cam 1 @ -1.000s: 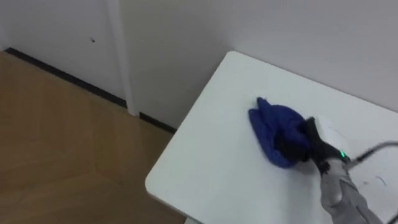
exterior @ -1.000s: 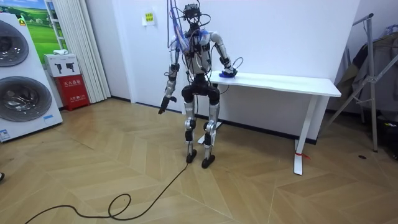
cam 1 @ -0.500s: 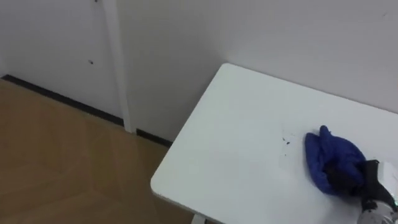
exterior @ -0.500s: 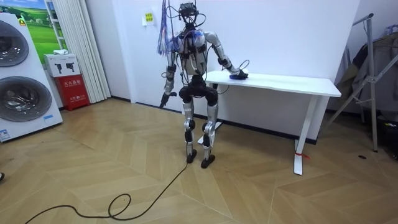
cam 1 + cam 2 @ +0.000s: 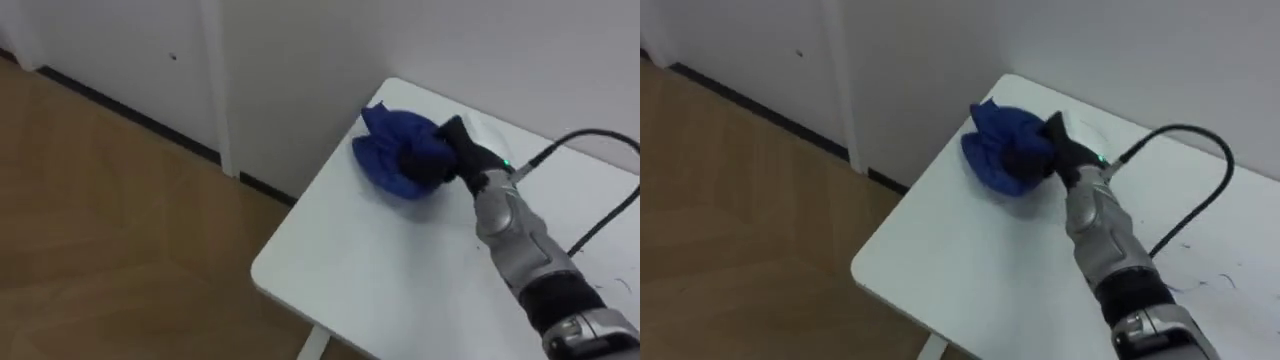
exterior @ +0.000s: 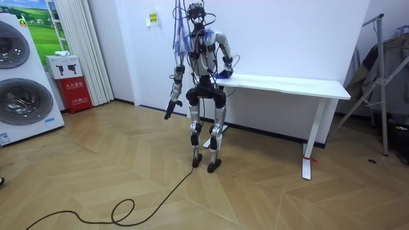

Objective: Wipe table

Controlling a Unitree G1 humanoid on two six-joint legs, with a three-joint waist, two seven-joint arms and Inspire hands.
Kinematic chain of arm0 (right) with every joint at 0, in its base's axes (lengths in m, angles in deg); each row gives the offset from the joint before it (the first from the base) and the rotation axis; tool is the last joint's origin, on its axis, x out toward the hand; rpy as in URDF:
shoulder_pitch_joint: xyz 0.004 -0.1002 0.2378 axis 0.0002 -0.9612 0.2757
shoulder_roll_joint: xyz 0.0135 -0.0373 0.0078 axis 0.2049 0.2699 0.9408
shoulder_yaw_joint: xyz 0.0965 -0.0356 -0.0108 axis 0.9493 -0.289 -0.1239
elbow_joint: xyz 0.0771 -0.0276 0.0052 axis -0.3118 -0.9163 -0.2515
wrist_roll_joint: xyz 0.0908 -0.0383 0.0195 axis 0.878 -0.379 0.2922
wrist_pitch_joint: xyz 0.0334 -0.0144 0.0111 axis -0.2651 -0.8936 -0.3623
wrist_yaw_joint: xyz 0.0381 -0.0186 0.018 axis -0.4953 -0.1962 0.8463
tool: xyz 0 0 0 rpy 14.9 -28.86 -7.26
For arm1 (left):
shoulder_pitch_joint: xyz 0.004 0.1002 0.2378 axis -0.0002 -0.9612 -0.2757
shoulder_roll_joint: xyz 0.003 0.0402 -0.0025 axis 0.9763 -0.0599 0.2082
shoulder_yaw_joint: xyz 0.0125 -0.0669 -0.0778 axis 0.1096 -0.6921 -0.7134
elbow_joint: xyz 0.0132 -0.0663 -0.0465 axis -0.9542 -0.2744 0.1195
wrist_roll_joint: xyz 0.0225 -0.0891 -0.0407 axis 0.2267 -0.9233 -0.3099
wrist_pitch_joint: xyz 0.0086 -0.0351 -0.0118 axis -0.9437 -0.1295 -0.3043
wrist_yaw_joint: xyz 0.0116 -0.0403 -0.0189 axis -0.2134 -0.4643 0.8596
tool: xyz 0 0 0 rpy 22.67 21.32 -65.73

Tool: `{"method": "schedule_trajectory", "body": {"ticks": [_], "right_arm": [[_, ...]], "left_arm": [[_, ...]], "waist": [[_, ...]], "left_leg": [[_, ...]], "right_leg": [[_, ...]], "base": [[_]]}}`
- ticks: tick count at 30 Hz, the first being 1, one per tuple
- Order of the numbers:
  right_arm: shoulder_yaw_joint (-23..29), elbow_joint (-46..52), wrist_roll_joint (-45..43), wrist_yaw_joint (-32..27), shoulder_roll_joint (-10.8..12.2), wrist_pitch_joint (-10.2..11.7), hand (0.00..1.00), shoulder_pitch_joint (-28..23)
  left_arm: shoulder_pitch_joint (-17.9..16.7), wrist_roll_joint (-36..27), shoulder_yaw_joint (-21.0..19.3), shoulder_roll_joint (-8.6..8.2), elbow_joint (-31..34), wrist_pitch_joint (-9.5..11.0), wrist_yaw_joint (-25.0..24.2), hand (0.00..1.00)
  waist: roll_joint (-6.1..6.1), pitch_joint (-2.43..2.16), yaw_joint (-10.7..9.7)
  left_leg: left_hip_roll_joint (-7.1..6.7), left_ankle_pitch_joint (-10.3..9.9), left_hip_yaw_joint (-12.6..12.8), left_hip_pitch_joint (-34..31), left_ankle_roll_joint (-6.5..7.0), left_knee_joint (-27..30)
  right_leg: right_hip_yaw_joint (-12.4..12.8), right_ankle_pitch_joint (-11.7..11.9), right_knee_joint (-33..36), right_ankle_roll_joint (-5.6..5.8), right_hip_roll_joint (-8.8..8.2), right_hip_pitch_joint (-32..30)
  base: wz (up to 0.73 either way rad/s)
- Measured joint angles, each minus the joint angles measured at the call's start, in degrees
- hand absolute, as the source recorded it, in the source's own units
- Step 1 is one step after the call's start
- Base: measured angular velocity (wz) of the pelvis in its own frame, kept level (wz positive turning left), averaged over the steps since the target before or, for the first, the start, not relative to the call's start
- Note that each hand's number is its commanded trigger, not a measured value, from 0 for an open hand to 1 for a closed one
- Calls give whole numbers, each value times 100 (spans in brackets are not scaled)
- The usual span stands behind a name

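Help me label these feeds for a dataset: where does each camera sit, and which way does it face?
Left eye view: on the head, looking down at the table corner; right hand and forearm on the blue cloth.
Right eye view: beside it, same aim, same hand.
Room view: across the floor, facing the wall; whole robot, left hand hanging.
Shared: table, blue cloth, right hand.

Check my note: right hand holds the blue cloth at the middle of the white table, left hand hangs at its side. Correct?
Not the middle: the left eye view shows the right hand holding the blue cloth near the white table's far left corner. The left hand does hang at its side.
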Motion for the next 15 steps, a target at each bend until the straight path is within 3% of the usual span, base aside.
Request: {"method": "schedule_trajectory", "body": {"ticks": [1, 2, 4, 7, 9, 12, 15], "right_arm": [[180, 3, 37, -322, -9, 360, 100, -352], [381, 2, 65, -607, -24, 543, 100, -690], [766, 4, 119, -909, -75, 650, 100, -1109], [1255, -71, 355, -1309, -270, 669, 100, -1680], [1563, -73, 518, -1481, -396, 699, 100, -2000], [1835, -330, 593, -1588, -509, 693, 100, -2149], [1863, -348, 743, -1570, -498, 504, 100, -2051]], "left_arm": [[-114, 6, -22, -1, 0, 33, 2, 0], [-194, 6, -122, 4, 5, 69, 3, 0], [-208, 0, -337, 12, 2, 135, 5, 0], [-112, 51, -596, 25, 11, 273, 20, 0], [-18, 221, -727, -12, 10, 341, 45, 0], [-40, 276, -728, -20, 6, 365, 138, 0], [-38, 209, -685, -42, -2, 352, 196, 0]], "waist": [[28, -41, -185], [27, -90, -356], [32, -142, -535], [77, -178, -796], [144, -217, -862], [164, -239, -984], [168, -238, -973]], "left_leg": [[-27, 2, 73, 67, 1, -9], [-55, 2, 94, 139, 1, -9], [-54, 1, 193, 196, 1, -33], [-54, -14, 366, 348, 22, -91], [-42, -107, 368, 376, 140, -130], [-53, -182, 453, 410, 155, -141], [-45, -198, 536, 417, 166, -64]], "right_leg": [[107, -19, 8, 32, -26, 63], [191, -38, -14, 63, -56, 145], [251, -36, -5, 67, -63, 168], [314, -36, -1, 74, -79, 239], [432, -74, 6, 137, -51, 220], [442, -99, 27, 197, -67, 246], [392, -76, 44, 211, -83, 251]], "base": [[8], [-5], [-33], [-33], [-25], [-28], [-16]]}}
